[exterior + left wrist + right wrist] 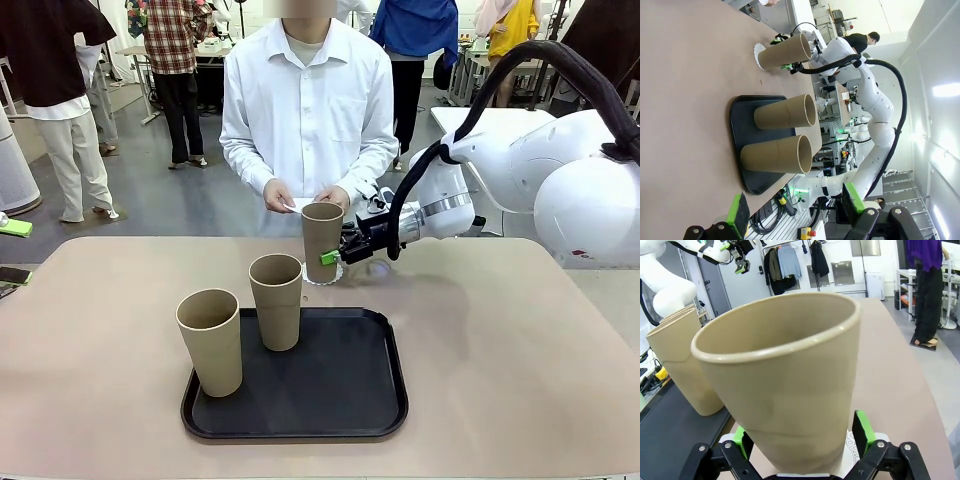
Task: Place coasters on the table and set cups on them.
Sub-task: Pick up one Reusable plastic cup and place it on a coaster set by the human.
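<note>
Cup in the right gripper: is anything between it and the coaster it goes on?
Nothing visible. The cup sits low between the right gripper's pads, its base right at the coaster, whose lacy edge shows beside it. The other two cups stand apart on the black tray.

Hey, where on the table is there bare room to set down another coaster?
Bare table lies left of the black tray and right of it, out to the edges, and along the far edge left of the cup on its coaster. Crowded: the far middle, where the right claw flanks that cup, and the tray's two cups.
</note>
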`<action>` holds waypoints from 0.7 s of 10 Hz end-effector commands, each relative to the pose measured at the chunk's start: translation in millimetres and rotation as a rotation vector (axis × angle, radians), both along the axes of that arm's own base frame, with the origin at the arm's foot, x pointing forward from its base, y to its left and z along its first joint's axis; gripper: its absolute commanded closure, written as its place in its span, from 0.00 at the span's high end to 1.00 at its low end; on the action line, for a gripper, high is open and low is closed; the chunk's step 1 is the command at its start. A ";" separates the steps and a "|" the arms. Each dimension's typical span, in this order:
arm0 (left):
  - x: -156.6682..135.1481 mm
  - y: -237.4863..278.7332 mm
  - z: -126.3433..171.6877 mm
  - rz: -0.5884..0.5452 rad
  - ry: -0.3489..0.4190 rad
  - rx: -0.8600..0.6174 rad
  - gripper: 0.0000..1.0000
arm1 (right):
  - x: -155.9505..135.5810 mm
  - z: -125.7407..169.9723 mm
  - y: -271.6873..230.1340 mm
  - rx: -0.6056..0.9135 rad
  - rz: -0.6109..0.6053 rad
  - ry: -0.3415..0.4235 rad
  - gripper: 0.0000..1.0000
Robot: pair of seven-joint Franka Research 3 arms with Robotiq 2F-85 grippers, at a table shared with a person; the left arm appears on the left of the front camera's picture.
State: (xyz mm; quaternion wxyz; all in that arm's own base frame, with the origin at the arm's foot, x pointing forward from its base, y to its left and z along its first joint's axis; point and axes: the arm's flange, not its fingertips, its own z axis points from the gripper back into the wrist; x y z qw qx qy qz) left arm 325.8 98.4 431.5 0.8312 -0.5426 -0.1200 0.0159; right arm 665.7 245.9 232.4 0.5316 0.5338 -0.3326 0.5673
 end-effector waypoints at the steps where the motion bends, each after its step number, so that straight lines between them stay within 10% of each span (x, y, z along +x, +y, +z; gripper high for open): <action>1: 1.3 0.5 0.7 0.004 -0.021 -0.018 1.00 | 7.1 -0.3 1.5 -0.011 0.033 -0.001 1.00; 7: 1.3 0.5 0.7 0.004 -0.021 -0.018 1.00 | 7.3 -1.8 1.4 -0.032 0.072 -0.001 1.00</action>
